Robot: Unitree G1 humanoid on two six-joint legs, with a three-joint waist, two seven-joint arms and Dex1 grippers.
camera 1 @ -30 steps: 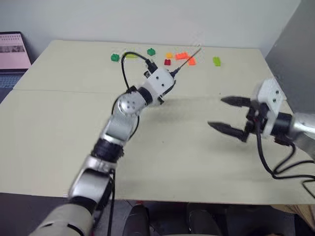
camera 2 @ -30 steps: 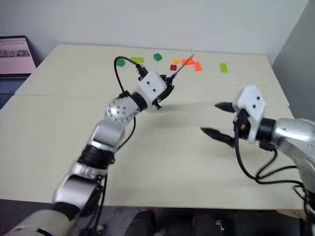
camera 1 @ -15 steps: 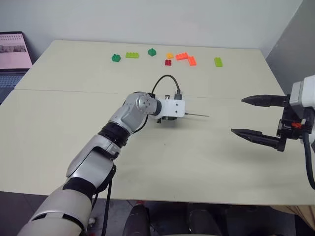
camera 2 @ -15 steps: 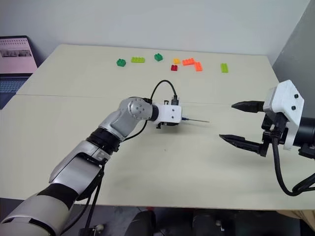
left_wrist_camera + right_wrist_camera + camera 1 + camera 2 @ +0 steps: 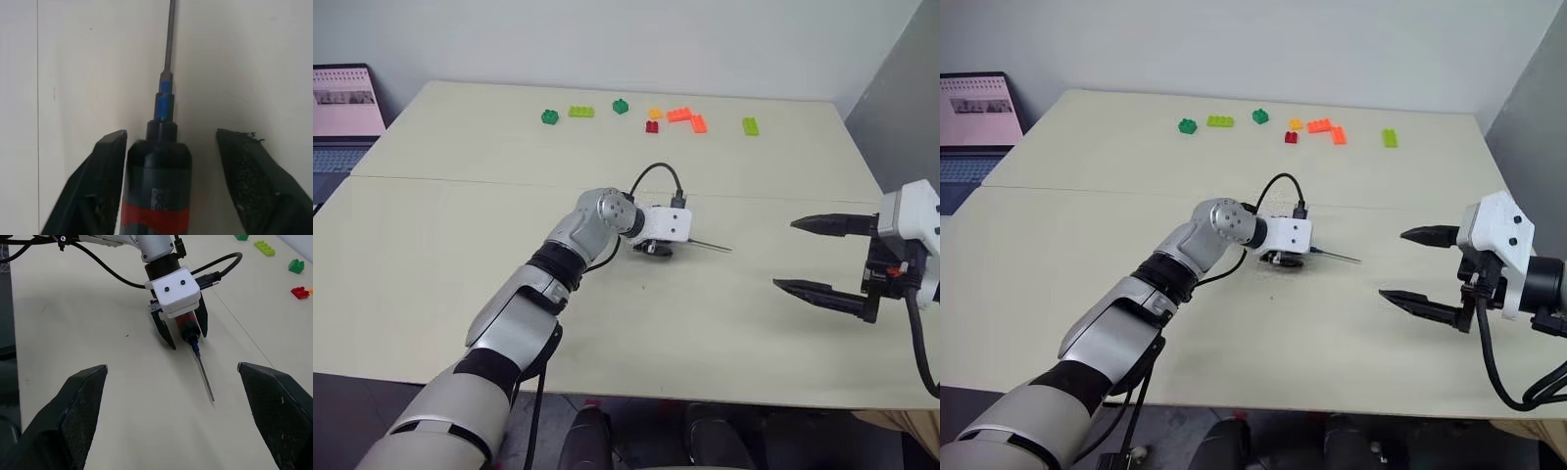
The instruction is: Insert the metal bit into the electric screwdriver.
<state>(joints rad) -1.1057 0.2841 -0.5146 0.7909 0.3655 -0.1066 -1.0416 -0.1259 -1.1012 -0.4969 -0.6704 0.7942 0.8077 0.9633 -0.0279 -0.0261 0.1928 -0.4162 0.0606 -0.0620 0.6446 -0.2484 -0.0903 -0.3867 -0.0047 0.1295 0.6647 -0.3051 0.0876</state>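
Note:
The electric screwdriver (image 5: 159,196), black with a red band, lies on the table between the fingers of my left gripper (image 5: 171,139). Those fingers stand open, one close beside the tool's body and the other clearly apart from it. The metal bit (image 5: 169,39) sticks straight out of the screwdriver's blue front end; it also shows as a thin rod (image 5: 710,245) resting on the table, pointing right. My left gripper (image 5: 664,247) sits low at the table's middle. My right gripper (image 5: 786,255) hovers open and empty to the right of the bit's tip.
Several coloured toy bricks (image 5: 651,116) lie in a row near the table's far edge. A laptop (image 5: 347,103) stands off the table's left side. A seam (image 5: 460,179) runs across the beige tabletop. A grey wall panel rises at the right.
My left arm came down from over the bricks to the table's middle, turning the screwdriver to point right. Its fingers then opened off the tool. My right gripper drew back to the right.

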